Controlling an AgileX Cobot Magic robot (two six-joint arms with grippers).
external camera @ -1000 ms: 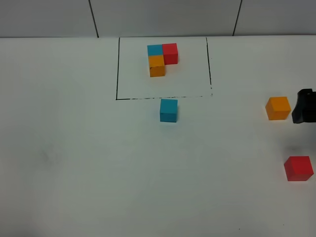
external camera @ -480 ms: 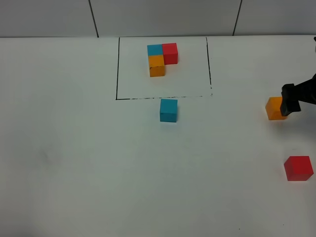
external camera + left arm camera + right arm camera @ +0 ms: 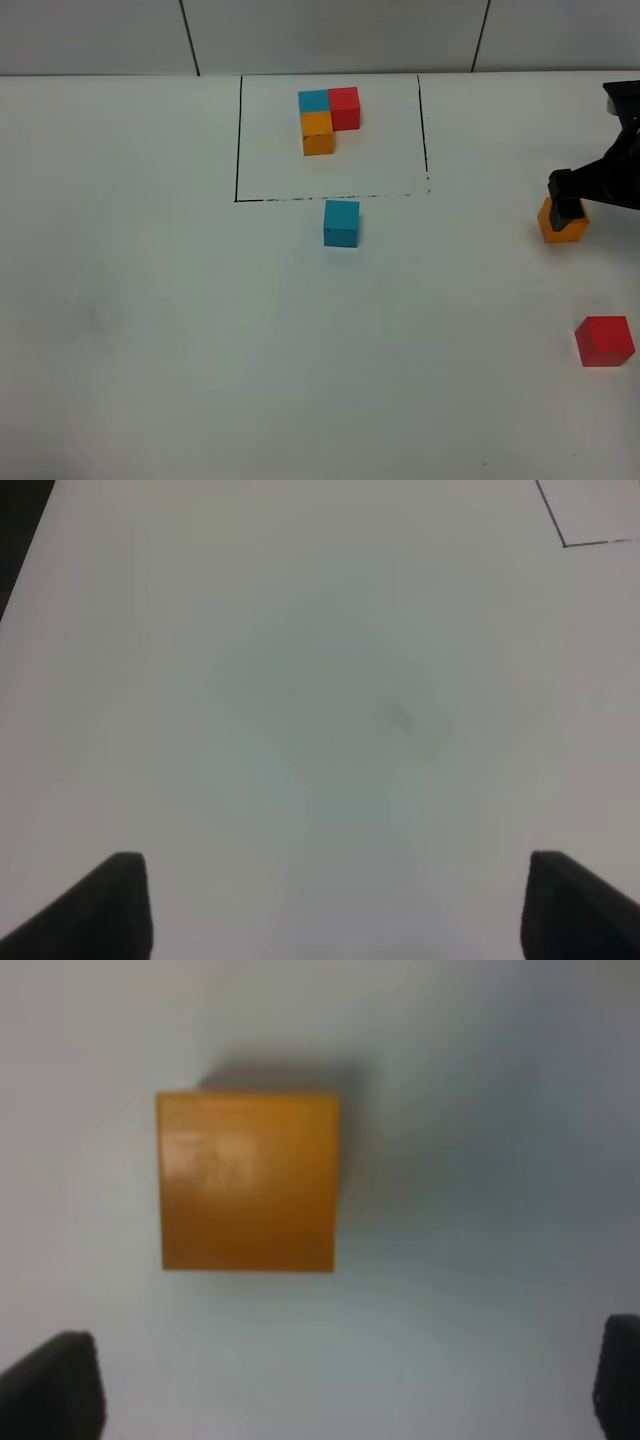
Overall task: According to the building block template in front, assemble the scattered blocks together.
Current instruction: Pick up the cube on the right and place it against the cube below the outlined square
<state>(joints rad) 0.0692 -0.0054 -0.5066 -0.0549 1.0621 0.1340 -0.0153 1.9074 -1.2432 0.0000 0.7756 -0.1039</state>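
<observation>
The building block template (image 3: 328, 118), an L of blue, red and orange cubes, lies inside the black-outlined rectangle at the back. The scattered blocks lie apart: a teal cube (image 3: 341, 223) just in front of the rectangle, an orange cube (image 3: 560, 228) at the far right, and a red cube (image 3: 604, 340) nearer the front right. My right gripper (image 3: 568, 205) hovers over the orange cube and hides part of it. In the right wrist view the orange cube (image 3: 248, 1182) lies ahead of the open right gripper (image 3: 335, 1390), not between its fingers. My left gripper (image 3: 340, 905) is open over bare table.
A thin black outline (image 3: 237, 150) marks the rectangle on the white table, and one corner of it (image 3: 565, 542) shows in the left wrist view. A grey panelled wall (image 3: 330, 35) runs behind the table's far edge.
My right gripper has come in from the right edge, leftward and farther back, until it stands over the orange cube. No cube has moved.
</observation>
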